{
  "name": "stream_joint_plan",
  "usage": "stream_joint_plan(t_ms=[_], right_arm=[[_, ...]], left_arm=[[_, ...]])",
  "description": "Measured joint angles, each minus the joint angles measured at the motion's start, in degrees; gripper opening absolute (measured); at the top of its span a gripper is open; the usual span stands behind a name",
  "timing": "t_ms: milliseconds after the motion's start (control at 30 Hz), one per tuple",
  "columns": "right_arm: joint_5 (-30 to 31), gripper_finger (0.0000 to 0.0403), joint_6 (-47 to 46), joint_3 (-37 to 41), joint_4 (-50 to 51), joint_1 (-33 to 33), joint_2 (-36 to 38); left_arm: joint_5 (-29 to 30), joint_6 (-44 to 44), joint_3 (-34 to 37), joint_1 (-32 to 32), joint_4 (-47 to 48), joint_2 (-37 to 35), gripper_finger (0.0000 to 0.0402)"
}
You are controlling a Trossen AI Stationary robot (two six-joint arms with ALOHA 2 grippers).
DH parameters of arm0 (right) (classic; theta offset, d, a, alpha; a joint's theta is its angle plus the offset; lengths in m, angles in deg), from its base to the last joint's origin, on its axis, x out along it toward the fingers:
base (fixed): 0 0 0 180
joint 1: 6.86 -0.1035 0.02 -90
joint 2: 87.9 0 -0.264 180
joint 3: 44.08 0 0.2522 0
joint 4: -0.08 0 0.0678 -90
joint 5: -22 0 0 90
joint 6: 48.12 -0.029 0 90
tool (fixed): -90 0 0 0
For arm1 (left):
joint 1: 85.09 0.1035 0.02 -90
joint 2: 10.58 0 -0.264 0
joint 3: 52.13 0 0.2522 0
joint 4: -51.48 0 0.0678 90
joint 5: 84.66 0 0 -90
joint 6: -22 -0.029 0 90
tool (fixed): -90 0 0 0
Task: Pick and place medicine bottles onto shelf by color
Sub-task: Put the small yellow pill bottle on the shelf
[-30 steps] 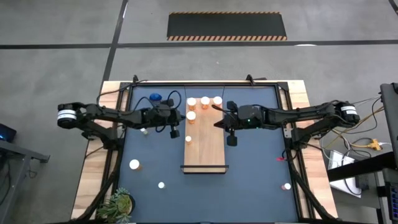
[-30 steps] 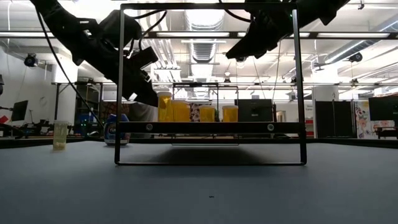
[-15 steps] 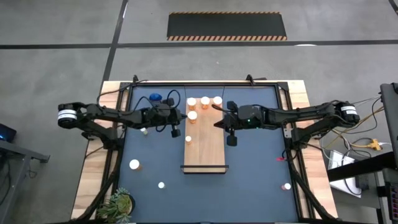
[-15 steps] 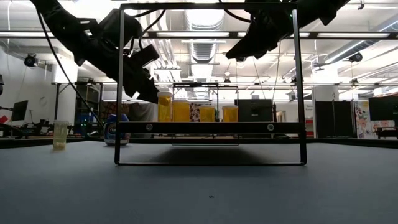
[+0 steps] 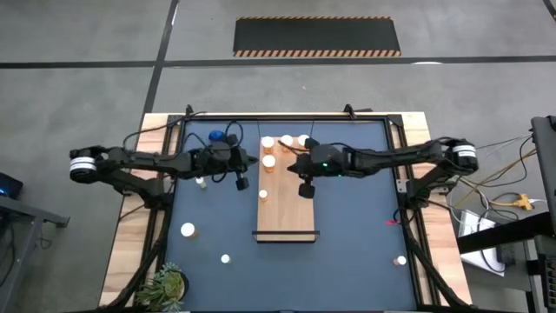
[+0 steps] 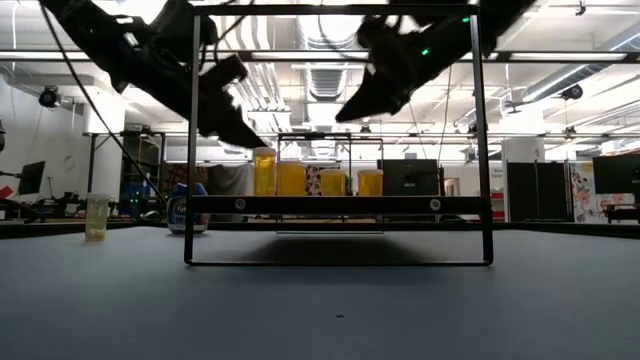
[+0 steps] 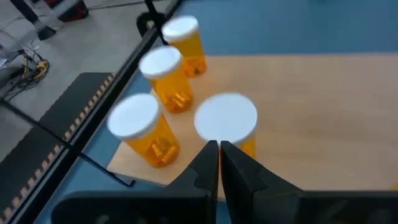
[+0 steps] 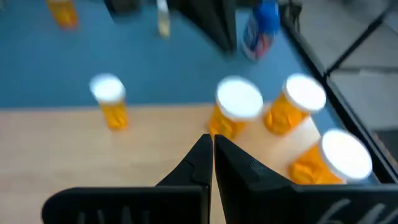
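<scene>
Found left jaws closed on nothing, raised over the far left corner of the shelf (image 5: 291, 213), just above the cluster of orange bottles there. Found right jaws likewise closed and empty, over the far right part of the same shelf. Held no bottle in either.

Judged the step in hand to be a reach for the next bottle, with both arms crowding one end of the board. Needed for doing it well: jaws opened fully before any descent; a straight drop over the white cap; a grip on the body below the cap; care not to nudge the neighbours standing close together; 1 arm drawn clear, so as not to meet the other above the shelf.

Counted in the high view:
- 1 shelf, lying in the middle of the counter (image 5: 356, 226).
- 5 orange bottles on the shelf: 3 in a row (image 5: 287, 140) at the far edge, 1 (image 5: 269, 161) just nearer, 1 small one (image 5: 263, 195) alone toward the middle.
- 1 blue bottle (image 5: 215, 136) on the counter, far left.
- 4 white-capped bottles loose on the counter: 1 (image 5: 201, 183) left, 1 larger (image 5: 188, 230) near left, 1 (image 5: 225, 258) nearer, 1 (image 5: 400, 260) near right.
- 1 green plant (image 5: 165, 285) at the near left corner.
</scene>
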Motion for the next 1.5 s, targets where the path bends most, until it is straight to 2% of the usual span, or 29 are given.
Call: stream_joint_plan(t_ms=[100,200,367,467,567,700,867,1100,1267,1367,1500], right_arm=[[1.76,0.0009,1.69,-3.66,7.15,0.38,-2.13],[4.06,0.0009,3.48,-4.74,9.2,0.38,-2.78],[4.1,0.0009,4.6,-3.33,8.65,0.38,-0.82],[4.12,0.0009,4.49,-2.28,7.82,0.38,0.71],[4.12,0.0009,4.3,-1.63,7.52,0.16,1.44],[4.04,0.0009,4.82,-1.22,7.55,-0.45,1.44],[4.09,0.0009,4.64,-1.18,7.89,-0.45,1.35],[3.99,0.0009,4.99,-1.18,7.93,-0.81,1.38],[4.0,0.0009,5.19,-1.18,8.06,-0.98,1.38],[3.97,0.0009,5.3,-1.18,8.06,-1.02,1.38],[3.95,0.0009,5.17,-1.18,8.09,-1.02,1.38]], left_arm=[[-0.25,6.17,-1.26,-0.46,7.18,-4.87,0.0],[-0.86,15.43,-3.62,-1.93,19.23,-9.94,0.0],[0.11,36.82,-10.76,-5.29,47.37,-14.88,0.0],[1.76,49.62,-14.33,-5.47,67.83,-14.43,0.0],[2.22,56.77,-14.22,-5.54,80.15,-13.08,0.0],[6.36,56.53,-11.33,-5.38,81.78,-11.99,0.0],[4.76,56.68,-10.95,-4.93,81.13,-11.45,0.0015],[3.96,57.73,-8.79,-4.9,77.17,-11.9,0.0113],[5.98,60.84,-6.9,-4.82,76.85,-10.64,0.0186],[6.82,61.03,-5.71,-4.82,74.18,-9.7,0.0208],[6.79,60.21,-4.77,-4.82,70.93,-8.54,0.0214]])
